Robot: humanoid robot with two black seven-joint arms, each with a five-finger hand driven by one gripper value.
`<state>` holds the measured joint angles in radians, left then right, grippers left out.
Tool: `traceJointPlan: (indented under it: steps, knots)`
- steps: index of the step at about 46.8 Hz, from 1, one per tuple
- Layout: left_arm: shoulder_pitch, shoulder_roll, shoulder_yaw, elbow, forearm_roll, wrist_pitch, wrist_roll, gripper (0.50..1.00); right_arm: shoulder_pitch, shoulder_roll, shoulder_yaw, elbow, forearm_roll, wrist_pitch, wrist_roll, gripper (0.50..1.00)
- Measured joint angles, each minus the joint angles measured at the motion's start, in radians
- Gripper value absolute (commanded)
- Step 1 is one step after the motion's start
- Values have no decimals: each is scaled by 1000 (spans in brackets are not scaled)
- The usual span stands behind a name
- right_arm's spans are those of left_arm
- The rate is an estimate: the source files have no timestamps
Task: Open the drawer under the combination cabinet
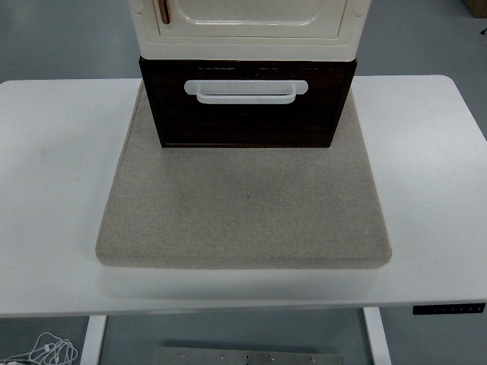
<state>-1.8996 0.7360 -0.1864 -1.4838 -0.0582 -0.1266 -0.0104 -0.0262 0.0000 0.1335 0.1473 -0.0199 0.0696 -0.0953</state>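
Note:
A cream cabinet (247,26) stands at the back of a grey felt mat (243,205). Under it sits a dark brown drawer (247,114), its front flush with the frame. A white bar handle (246,90) runs across the upper part of the drawer front. The cream door above has a small brown handle (163,11) at its left. Neither of my hands is in the picture.
The mat lies in the middle of the white table (53,190). A control panel (449,308) is set in the table's front edge at the right. White cables (46,351) lie on the floor at the lower left.

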Motion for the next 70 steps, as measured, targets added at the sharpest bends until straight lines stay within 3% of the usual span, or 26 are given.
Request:
traceJointPlan:
  steps: [14, 19, 27, 35, 43, 50, 60, 70]
  knots:
    - [-63, 22, 294, -130, 153, -73, 12, 1000, 0, 0, 0, 0, 0, 0, 0, 926]
    - [-96, 22, 370, -152, 178, -99, 66, 1000, 0, 0, 0, 0, 0, 0, 0, 926]
    - [-147, 21, 473, -154, 197, -211, 174, 1000, 0, 0, 0, 0, 0, 0, 0, 926]
    - [-208, 17, 580, -151, 230, -253, 209, 1000, 0, 0, 0, 0, 0, 0, 0, 926]
    - [-226, -7, 614, -140, 233, -230, 262, 1000, 0, 0, 0, 0, 0, 0, 0, 926]
    - [-226, -39, 618, -132, 219, -128, 331, 1000, 0, 0, 0, 0, 0, 0, 0, 926]
    - [-224, -88, 624, -126, 216, -55, 384, 1000, 0, 0, 0, 0, 0, 0, 0, 926]
    - [-198, -141, 631, -104, 216, -5, 392, 1000, 0, 0, 0, 0, 0, 0, 0, 926]
